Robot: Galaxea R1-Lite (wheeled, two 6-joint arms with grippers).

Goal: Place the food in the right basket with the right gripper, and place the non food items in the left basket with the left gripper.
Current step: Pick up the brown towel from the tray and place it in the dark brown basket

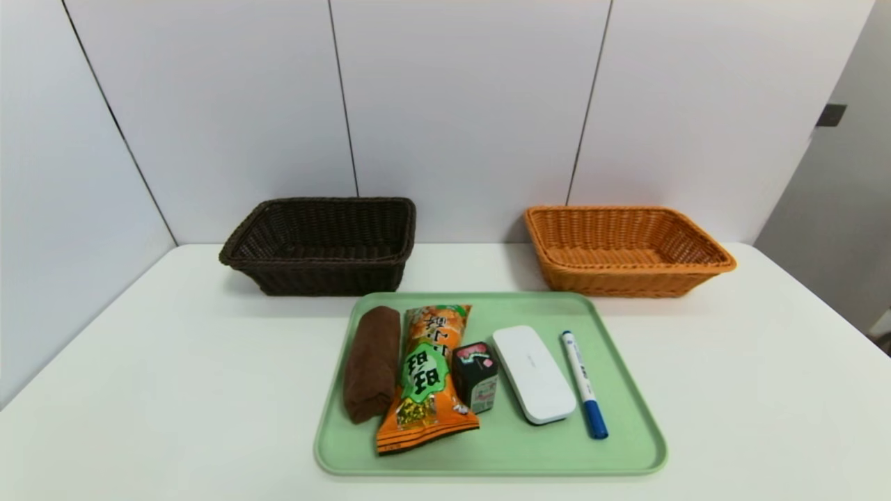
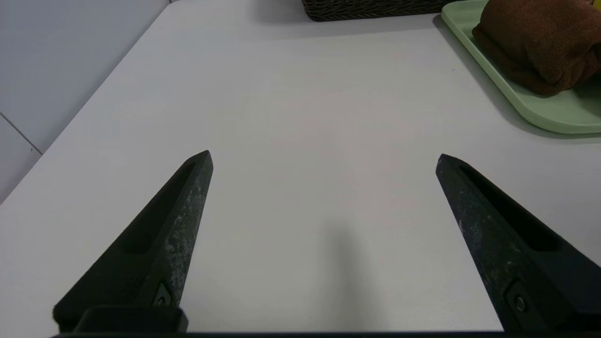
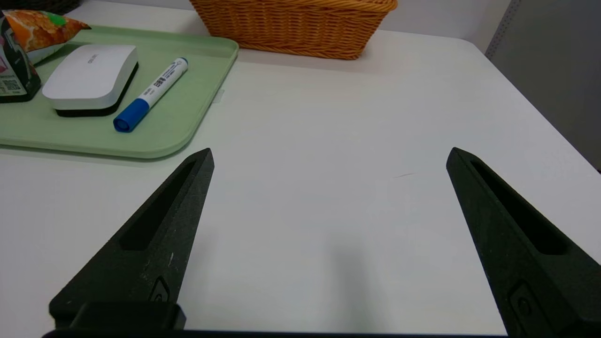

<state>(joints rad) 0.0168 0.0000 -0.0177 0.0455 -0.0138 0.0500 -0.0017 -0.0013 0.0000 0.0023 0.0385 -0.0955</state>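
Note:
A green tray [image 1: 626, 445] at the table's front middle holds a rolled brown towel [image 1: 372, 362], an orange snack bag [image 1: 426, 379], a small dark drink carton [image 1: 475, 376], a white eraser [image 1: 533, 374] and a blue-capped marker [image 1: 583, 383]. Behind it stand the dark brown left basket [image 1: 320, 243] and the orange right basket [image 1: 626, 249], both empty. My left gripper [image 2: 324, 157] hovers open over bare table left of the tray [image 2: 558, 115], the towel [image 2: 540, 42] just beyond. My right gripper [image 3: 328, 155] hovers open over bare table right of the tray [image 3: 188, 117]. Neither arm shows in the head view.
White wall panels rise right behind the baskets. The white table [image 1: 174, 362] has bare surface on both sides of the tray. Its right edge [image 3: 540, 108] drops off beside a grey wall.

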